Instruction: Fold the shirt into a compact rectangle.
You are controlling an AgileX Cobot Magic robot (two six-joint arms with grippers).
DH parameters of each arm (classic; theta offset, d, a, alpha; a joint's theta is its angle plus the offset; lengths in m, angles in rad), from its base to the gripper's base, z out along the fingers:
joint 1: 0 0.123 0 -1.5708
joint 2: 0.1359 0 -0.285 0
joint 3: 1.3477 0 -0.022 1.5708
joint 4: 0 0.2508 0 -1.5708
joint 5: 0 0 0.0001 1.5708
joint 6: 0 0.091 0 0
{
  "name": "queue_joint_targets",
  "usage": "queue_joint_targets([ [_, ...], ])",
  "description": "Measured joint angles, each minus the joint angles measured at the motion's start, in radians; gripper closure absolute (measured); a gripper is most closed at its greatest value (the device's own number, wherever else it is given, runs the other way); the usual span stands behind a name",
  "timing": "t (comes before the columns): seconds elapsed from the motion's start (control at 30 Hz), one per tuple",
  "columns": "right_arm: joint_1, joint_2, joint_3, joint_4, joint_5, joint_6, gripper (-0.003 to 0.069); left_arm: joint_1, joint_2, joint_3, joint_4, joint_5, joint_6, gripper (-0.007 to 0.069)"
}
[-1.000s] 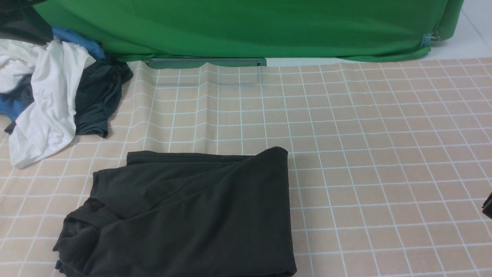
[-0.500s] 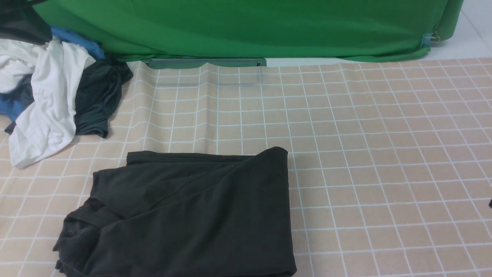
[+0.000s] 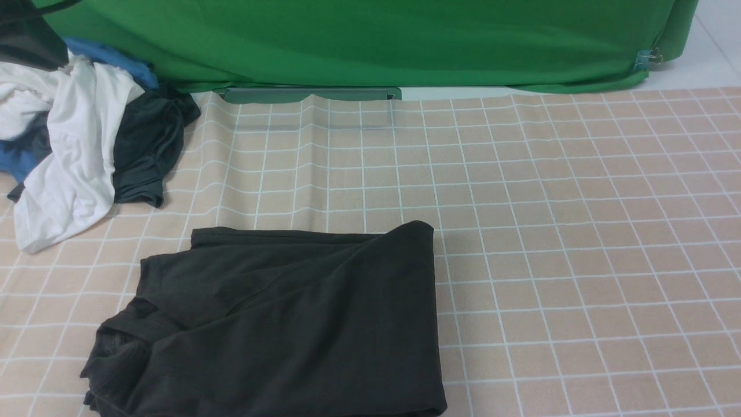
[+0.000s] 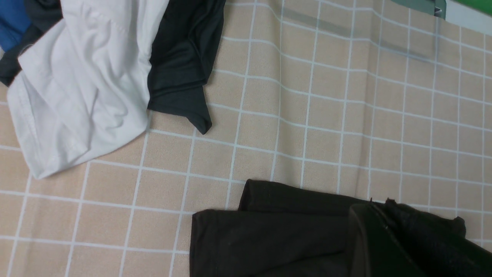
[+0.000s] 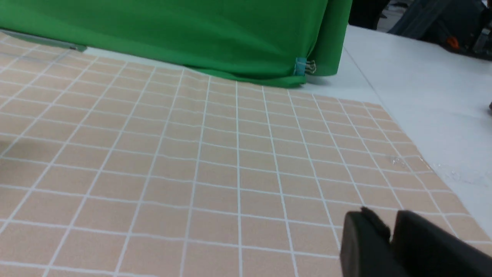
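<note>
The black shirt (image 3: 278, 324) lies folded into a rough rectangle on the checked cloth, near the front edge and left of centre. Its left end is bunched and uneven. No print shows on the upper face. Only my left gripper appears in the front view. In the left wrist view my left gripper (image 4: 378, 206) hangs above the shirt (image 4: 269, 234), its fingers pressed together with nothing seen between them. In the right wrist view my right gripper (image 5: 389, 220) hovers over bare cloth far from the shirt, a narrow gap between its fingers and nothing in it.
A heap of clothes sits at the far left: a white shirt (image 3: 69, 156), a dark grey garment (image 3: 145, 150) and blue cloth (image 3: 110, 58). A green backdrop (image 3: 370, 40) closes the far side. Beyond the checked cloth (image 3: 579, 231) on the right is white tabletop (image 5: 423, 100).
The dark tip of my right gripper at the front view's right edge has slid out of the frame. The shirt has not moved.
</note>
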Motion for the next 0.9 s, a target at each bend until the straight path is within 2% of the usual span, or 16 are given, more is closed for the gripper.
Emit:
queue_joint_targets([
  [0.2, 0.028, 0.0, 0.0, 0.0, 0.002, 0.0, 0.0512, 0.0, -0.142, 0.092, 0.0, -0.001, 0.006, 0.0607],
  [0.47, 0.119, 0.0, 0.0, 0.0, 0.005, 0.0, 0.0495, 0.0, -0.44, 0.367, 0.0, -0.05, 0.029, 0.0607],
  [0.6, 0.121, 0.0, 0.0, 0.0, 0.005, 0.0, 0.0487, 0.0, -0.608, 0.558, -0.015, -0.162, 0.057, 0.0607],
  [0.67, 0.121, 0.0, 0.0, 0.0, 0.005, 0.0, 0.0483, 0.0, -0.726, 0.708, -0.04, -0.254, 0.121, 0.0607],
  [0.7, 0.121, 0.0, 0.0, 0.0, 0.005, 0.0, 0.0483, 0.0, -0.737, 0.708, -0.043, -0.254, 0.121, 0.0607],
  [0.77, 0.122, 0.0, 0.0, 0.0, 0.005, 0.0, 0.0479, 0.0, -0.891, 0.891, -0.099, -0.389, 0.166, 0.0607],
  [0.9, 0.123, 0.0, 0.0, 0.0, 0.005, 0.0, 0.0473, 0.0, -1.063, 1.109, -0.223, -0.599, 0.174, 0.0607],
])
